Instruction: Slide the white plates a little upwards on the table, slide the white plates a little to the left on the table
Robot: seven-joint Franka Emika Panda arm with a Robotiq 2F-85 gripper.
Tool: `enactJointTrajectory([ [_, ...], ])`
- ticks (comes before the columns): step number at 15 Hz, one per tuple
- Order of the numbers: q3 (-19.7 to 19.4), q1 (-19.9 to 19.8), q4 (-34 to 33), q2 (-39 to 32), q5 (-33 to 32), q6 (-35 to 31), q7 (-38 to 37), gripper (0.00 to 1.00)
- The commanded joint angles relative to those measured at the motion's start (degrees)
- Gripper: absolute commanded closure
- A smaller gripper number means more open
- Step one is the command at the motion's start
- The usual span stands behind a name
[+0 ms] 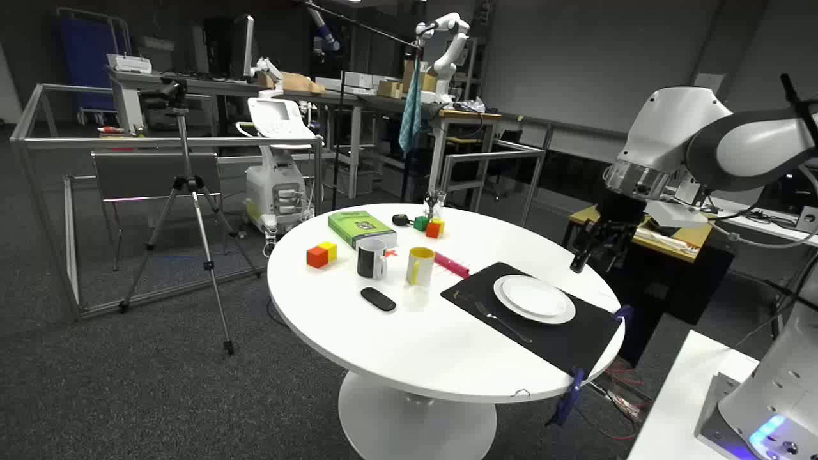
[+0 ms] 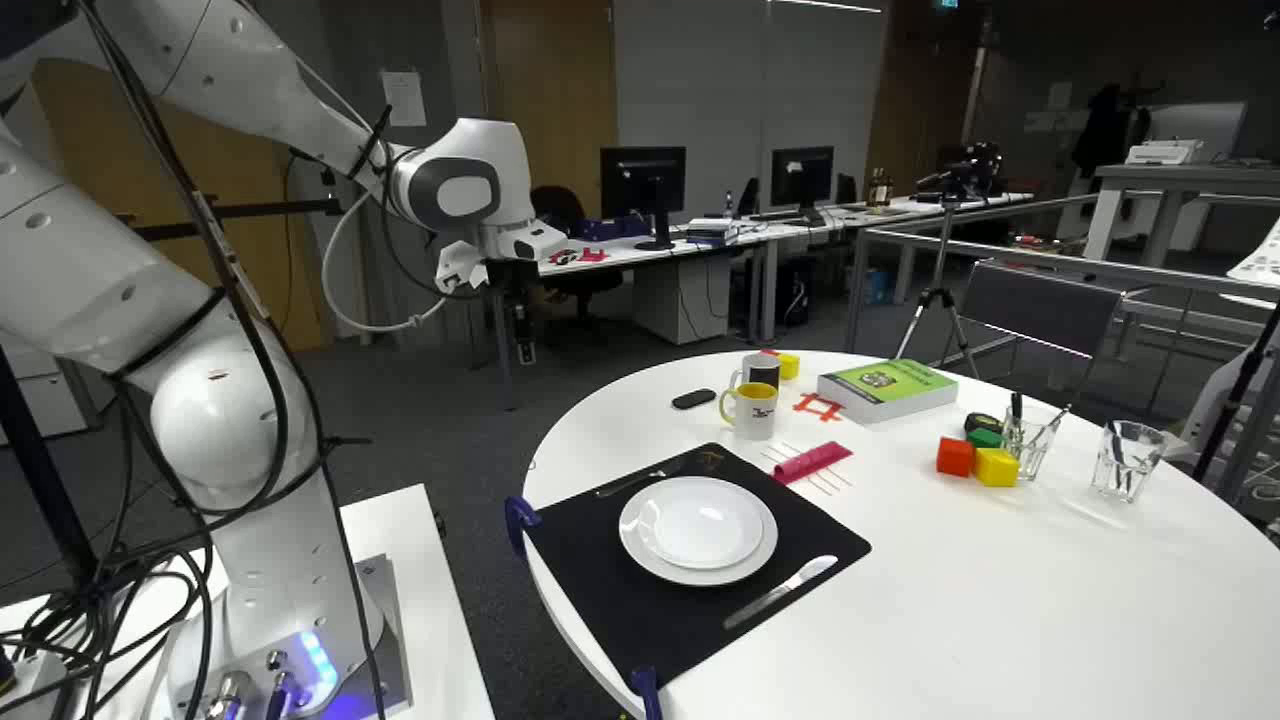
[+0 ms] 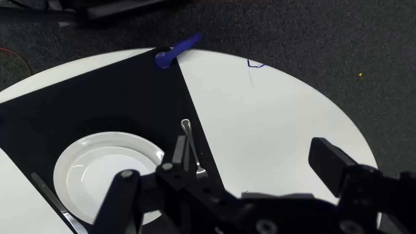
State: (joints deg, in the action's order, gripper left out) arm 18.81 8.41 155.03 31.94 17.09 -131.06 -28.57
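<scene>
The gripper (image 3: 250,156) is hanging above, its fingers (image 3: 328,162) standing wide apart, holding nothing. In the wrist view, the white plates (image 3: 104,175) are lying at nine o'clock from it, on the black mat (image 3: 130,94) on the table (image 3: 266,130). Probably the "up" slide is waiting, needing a reach down beside them, then a soft push.

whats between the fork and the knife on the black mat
The white plates, a smaller one on a larger, lie between fork and knife, as the wrist view and an exterior view show.
</scene>
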Motion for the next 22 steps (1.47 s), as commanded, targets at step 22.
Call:
enactJointTrajectory([
  [22,-8.85,-10.80,4.43,-6.58,-10.04,-3.75,3.67,0.00],
])
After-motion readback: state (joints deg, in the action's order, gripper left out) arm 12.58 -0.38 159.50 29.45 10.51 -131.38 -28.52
